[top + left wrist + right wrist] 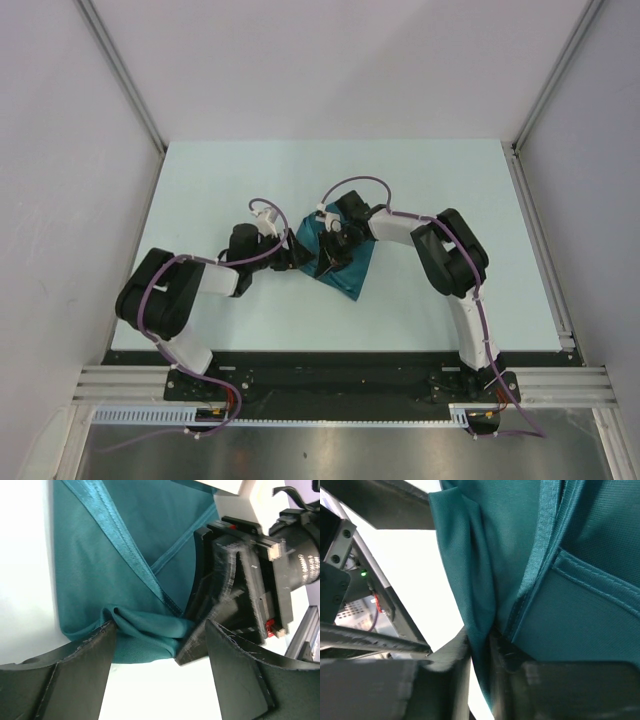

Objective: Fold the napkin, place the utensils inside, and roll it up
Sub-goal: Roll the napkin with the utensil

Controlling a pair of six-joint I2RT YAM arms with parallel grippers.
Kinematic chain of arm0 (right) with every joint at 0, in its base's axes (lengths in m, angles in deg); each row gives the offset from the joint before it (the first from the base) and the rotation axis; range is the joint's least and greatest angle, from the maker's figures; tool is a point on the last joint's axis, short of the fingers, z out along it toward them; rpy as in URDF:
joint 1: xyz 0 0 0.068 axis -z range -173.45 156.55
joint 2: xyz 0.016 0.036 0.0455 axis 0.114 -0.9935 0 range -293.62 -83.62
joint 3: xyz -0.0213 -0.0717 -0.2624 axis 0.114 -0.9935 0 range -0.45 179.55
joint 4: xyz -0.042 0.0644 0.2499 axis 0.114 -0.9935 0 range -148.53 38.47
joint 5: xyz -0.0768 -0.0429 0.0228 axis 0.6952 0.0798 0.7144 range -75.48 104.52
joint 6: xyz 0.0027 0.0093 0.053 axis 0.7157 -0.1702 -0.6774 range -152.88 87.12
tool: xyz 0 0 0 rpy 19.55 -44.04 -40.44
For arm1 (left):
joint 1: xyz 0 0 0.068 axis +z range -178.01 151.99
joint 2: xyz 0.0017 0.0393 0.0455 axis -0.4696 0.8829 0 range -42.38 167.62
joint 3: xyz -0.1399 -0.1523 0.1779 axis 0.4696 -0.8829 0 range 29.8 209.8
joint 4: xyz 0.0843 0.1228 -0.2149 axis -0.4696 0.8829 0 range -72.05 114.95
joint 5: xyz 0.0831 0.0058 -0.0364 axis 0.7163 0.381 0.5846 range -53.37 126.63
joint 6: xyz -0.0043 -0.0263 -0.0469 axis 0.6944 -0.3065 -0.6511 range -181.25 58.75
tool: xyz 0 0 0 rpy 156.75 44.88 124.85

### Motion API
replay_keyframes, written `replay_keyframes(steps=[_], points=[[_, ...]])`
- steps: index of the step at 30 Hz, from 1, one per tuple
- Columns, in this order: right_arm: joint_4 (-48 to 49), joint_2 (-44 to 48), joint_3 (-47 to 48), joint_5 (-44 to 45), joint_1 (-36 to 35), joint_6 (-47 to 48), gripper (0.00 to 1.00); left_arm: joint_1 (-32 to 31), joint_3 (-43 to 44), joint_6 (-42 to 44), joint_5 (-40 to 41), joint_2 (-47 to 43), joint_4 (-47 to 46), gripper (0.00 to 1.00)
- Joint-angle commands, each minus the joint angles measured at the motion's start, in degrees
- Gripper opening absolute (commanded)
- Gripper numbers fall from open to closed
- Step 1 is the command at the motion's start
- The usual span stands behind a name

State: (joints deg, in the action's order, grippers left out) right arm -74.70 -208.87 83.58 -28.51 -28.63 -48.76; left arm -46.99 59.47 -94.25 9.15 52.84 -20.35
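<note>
The teal napkin (pixel 346 276) lies crumpled and partly folded at the middle of the table, with both grippers at its left side. My left gripper (pixel 292 258) is open, and in its wrist view its jaws (pixel 160 625) stand wide apart on either side of a bunched corner of the napkin (pixel 100 570). My right gripper (pixel 330 254) comes in from the right. Its jaws (pixel 480 637) are only slightly apart, with a hanging fold of the napkin (pixel 580 580) between them and a strip of table showing beside the cloth. The utensils are hidden.
The pale table (pixel 200 200) is walled in by white panels on the left, right and back. A metal rail (pixel 540 240) runs along the right edge. Both arms' bases sit on the black strip (pixel 330 380) at the near edge.
</note>
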Motion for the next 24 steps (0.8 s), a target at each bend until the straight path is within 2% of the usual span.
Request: replay_keyframes(steps=[1,6,12,24], points=[[0.3,-0.9,0.3,4.3,0.9,0.2,0.29,0.5,0.8,0.7,5.4,1.3,4.8,0.77],[0.3,0.9,-0.4,4.3,1.1,0.2,0.45,0.5,0.7,-0.4,6.5,2.0,6.0,0.77],[0.2,4.5,-3.3,5.4,1.5,1.1,0.57,0.6,1.2,-0.6,7.4,2.3,7.6,0.77],[0.9,14.6,-11.7,11.0,2.5,3.5,0.67,0.8,0.7,-0.8,7.9,2.5,8.5,0.77]])
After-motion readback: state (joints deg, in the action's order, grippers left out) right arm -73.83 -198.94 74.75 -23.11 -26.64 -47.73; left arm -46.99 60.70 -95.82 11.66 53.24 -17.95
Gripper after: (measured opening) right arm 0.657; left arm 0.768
